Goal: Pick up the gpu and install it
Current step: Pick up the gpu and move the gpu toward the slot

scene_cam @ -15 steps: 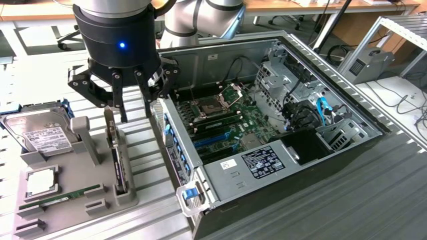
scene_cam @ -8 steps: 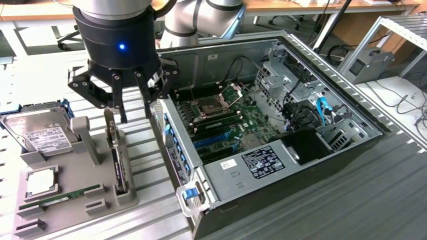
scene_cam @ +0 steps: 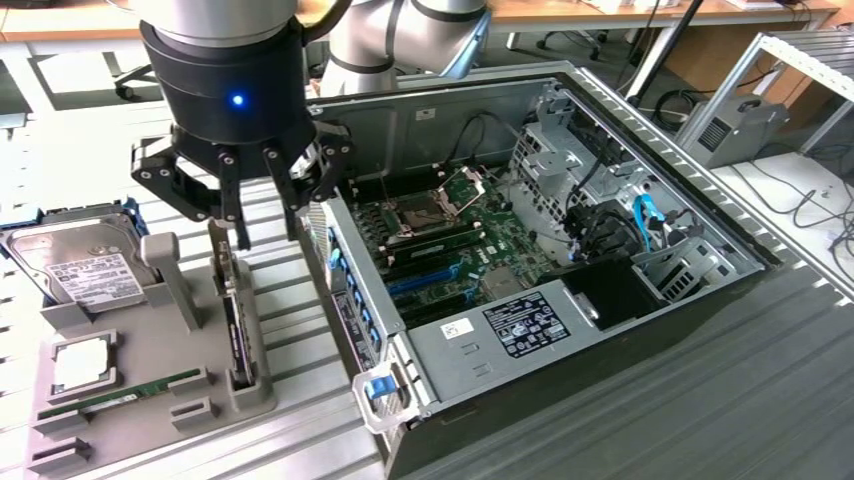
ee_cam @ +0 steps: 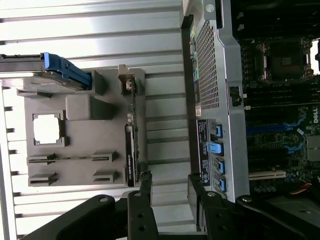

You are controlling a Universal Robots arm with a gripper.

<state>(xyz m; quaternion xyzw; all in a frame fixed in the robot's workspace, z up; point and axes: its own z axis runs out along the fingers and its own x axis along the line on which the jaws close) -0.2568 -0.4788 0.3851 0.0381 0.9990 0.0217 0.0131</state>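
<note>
Slatted metal table [scene_cam: 747,400]: carries all the items below. PC case [scene_cam: 601,390]: lies on its side, side panel off, motherboard [scene_cam: 467,250] facing up; takes the exterior view's centre and right. Robot arm [scene_cam: 220,60]: comes down from above at the exterior view's upper left. Gripper [scene_cam: 271,238]: jaws part open, nothing between them; hangs above the far end of the gpu, not touching it. Grey holder [scene_cam: 140,345]: flat tray w/ slots and posts, on the table at the exterior view's left, just beside the case. Gpu [scene_cam: 238,335]: stands on its long edge in the holder slot nearest the case; long axis approx. parallel to the case's side wall, running from near the gripper toward the camera; seen edge-on, so fan side vs. board side can't be told. Top edge free, open air above; a narrow strip of bare table separates holder from case. Hard drive [scene_cam: 83,270]: white label up, at the holder's far left. RAM stick [scene_cam: 120,395]: thin, green, in a near slot. CPU chip [scene_cam: 83,365]: square, in a recess between drive and RAM.
</note>
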